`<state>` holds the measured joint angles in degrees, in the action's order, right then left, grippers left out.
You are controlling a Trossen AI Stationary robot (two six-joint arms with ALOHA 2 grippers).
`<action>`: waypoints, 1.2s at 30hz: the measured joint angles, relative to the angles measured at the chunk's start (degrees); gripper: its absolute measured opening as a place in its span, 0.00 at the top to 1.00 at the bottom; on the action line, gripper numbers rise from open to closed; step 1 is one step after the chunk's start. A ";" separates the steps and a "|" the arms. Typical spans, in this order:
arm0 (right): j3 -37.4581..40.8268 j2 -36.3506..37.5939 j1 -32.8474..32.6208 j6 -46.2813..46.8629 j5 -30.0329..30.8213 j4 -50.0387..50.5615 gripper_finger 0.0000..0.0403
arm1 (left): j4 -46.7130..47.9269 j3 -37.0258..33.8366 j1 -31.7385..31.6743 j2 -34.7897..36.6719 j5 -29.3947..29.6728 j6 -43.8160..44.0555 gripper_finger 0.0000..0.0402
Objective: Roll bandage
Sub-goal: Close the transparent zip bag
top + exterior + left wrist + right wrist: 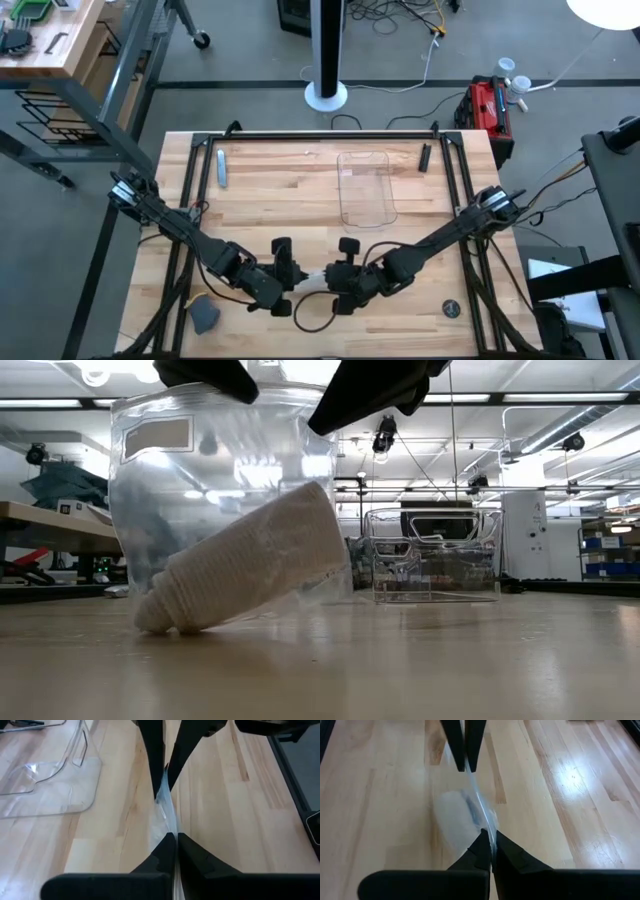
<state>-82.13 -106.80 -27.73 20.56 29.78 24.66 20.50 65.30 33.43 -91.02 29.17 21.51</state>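
Note:
The bandage point(250, 560) is a whitish ribbed roll inside a clear plastic wrapper point(200, 460). It lies tilted, with its lower end point(160, 615) on the table. Both grippers hold the wrapper up near the table's near edge, facing each other. My left gripper point(291, 279) is shut on the wrapper's left side. My right gripper point(334, 281) is shut on its right side. In the wrist views the wrapper point(167, 815) shows as a thin clear sheet between the two pairs of fingers, with the pale roll point(462, 815) below it. My left gripper pinches the wrapper's upper edge point(172, 831) between its two fingers, at the wrapper's left end. The fingers slant down from the table's left. The wrapper hangs below them, its edge stretched toward the other gripper. My right gripper pinches the same upper edge point(487, 829) at the wrapper's right end, between its two fingers. The fingers slant down from the table's right. The wrapper hangs below with the roll's lower end on the table.
A clear plastic tray point(365, 185) stands beyond the grippers toward the far edge. A silvery tool point(221, 167) lies far left and a small black piece point(425, 157) far right. A grey lump point(205, 315) lies near left, a dark disc point(452, 309) near right.

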 joint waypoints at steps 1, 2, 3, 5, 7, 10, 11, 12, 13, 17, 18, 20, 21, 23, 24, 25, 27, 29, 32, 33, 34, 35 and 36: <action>0.02 0.00 0.00 -0.24 -0.23 0.04 1.00 | 0.03 0.00 0.00 0.00 -0.01 -0.06 0.99; 0.02 0.00 0.00 -0.59 -0.24 0.05 1.00 | 0.03 0.00 0.00 0.00 0.00 -0.15 1.00; 0.02 0.00 0.00 -0.89 -0.28 -0.09 1.00 | 0.01 0.00 0.00 0.00 0.00 -0.19 1.00; 0.02 0.00 0.00 -2.00 -1.36 -0.67 1.00 | -0.05 0.00 0.00 0.00 0.00 -0.19 1.00; 0.02 0.00 0.00 -2.80 -2.74 -1.58 0.99 | -0.17 0.00 0.04 0.00 -0.04 -0.21 1.00; 0.06 0.00 -0.04 -3.93 -2.82 -4.14 0.93 | -0.62 -0.01 0.15 0.00 -0.15 -0.23 1.00; 0.07 0.00 -0.04 -4.26 -2.82 -5.09 0.91 | -0.65 -0.02 0.22 0.00 -0.16 -0.23 1.00; 0.14 0.00 -0.03 -4.89 -2.82 -5.92 0.88 | -0.69 -0.02 0.31 0.00 -0.20 -0.23 1.00; 0.23 0.00 -0.02 -5.14 -2.80 -6.64 0.85 | -0.79 -0.02 0.37 0.00 -0.28 -0.23 1.00; 0.44 0.00 0.00 -4.78 -2.78 -7.44 0.75 | -1.03 -0.02 0.51 0.00 -0.28 -0.23 1.00; 0.71 0.00 0.00 -4.68 -2.80 -7.46 0.73 | -1.06 -0.02 0.55 0.00 -0.28 -0.22 1.00; 1.18 0.00 0.00 -4.63 -2.82 -7.10 0.69 | -1.06 -0.04 0.55 0.00 -0.26 -0.21 1.00; 1.33 0.00 0.00 -4.20 -2.82 -6.43 0.68 | -1.04 -0.04 0.52 0.00 -0.18 -0.21 1.00; 1.33 0.04 -0.10 -2.86 -2.80 -4.38 0.66 | -0.90 -0.04 0.59 0.00 0.10 -0.07 1.00; 1.33 0.09 -0.15 -2.09 -2.80 -2.99 0.65 | -0.75 -0.04 0.59 0.00 0.30 -0.01 1.00; 1.34 0.09 -0.24 -1.64 -2.77 -1.90 0.64 | -0.56 -0.04 0.59 0.00 0.33 -0.01 1.00; 1.36 0.09 -0.26 -1.01 -2.78 -0.82 0.62 | -0.44 -0.05 0.61 0.00 0.31 -0.01 1.00; 1.36 0.09 -0.26 -0.96 -2.74 -0.91 0.61 | -0.35 -0.06 0.61 0.00 0.31 0.01 1.00; 1.36 0.18 -0.28 -0.50 -2.69 -0.88 0.60 | -0.35 -0.07 0.61 0.00 0.33 0.02 1.00; 1.35 0.20 -0.28 -0.36 -2.67 -0.91 0.60 | -0.35 -0.07 0.61 0.00 0.33 0.01 1.00; 1.27 0.20 -0.28 -0.35 -2.67 -0.80 0.60 | -0.34 -0.07 0.61 0.00 0.31 0.01 1.00; 1.15 0.20 -0.28 -0.37 -2.65 -0.92 0.60 | -0.33 -0.07 0.61 0.00 0.31 0.01 1.00; 0.95 0.20 -0.28 -0.41 -2.67 -1.12 0.61 | -0.32 -0.07 0.61 0.00 0.31 0.01 1.00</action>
<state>-81.17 -106.61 -28.01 20.14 27.11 23.55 20.18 65.23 34.04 -91.02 29.47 21.52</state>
